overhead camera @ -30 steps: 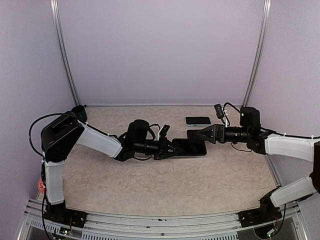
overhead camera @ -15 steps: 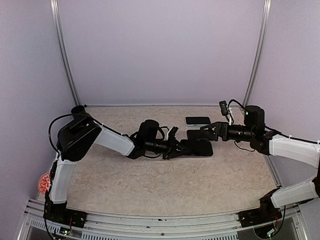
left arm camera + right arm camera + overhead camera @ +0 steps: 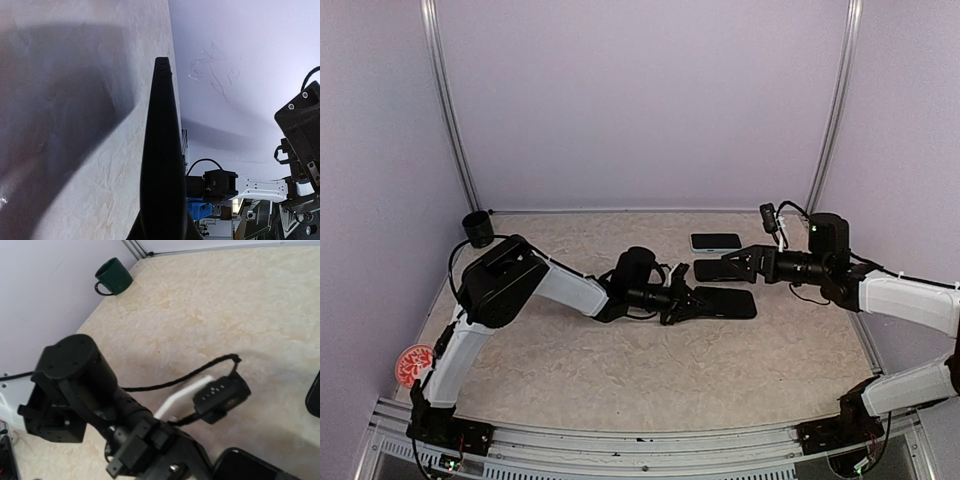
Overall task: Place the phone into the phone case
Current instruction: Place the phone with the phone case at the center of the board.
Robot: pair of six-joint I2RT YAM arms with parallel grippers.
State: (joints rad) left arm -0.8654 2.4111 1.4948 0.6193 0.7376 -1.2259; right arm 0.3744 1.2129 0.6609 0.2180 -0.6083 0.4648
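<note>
The phone [image 3: 728, 302] lies flat and dark just toward 3 o'clock from the middle of the table [image 3: 620, 370]. My left gripper [image 3: 683, 303] is clenched on its 9 o'clock end. From above I see its broad face. I cannot tell there whether it rests on the tabletop or hangs just over it.

My left wrist camera gives what the overhead view cannot. It shows the phone edge-on [image 3: 161, 150], a thin black blade running away from my fingers with a small notch near its far tip and a wide shadow on the table beside it.

At 12 o'clock from the phone, near it but apart, my right gripper [image 3: 708, 270] hangs with its jaws released wide, grasping nothing. Farther along the same line sits the phone case [image 3: 716, 242], a small dark rectangle with a pale rim. Only the overhead camera shows it.

My right wrist camera looks back toward 9 o'clock. It catches a corner of the phone [image 3: 245, 467] at the bottom, my left wrist's small camera [image 3: 221, 396] and its looping black cable [image 3: 175, 382]. A dark sliver at its right edge I cannot identify.

A mug [image 3: 114, 276] stands in the table's 10 o'clock corner. It reads green here and only dark from above. A red disc [image 3: 416, 364] sits at the table's 8 o'clock edge.
</note>
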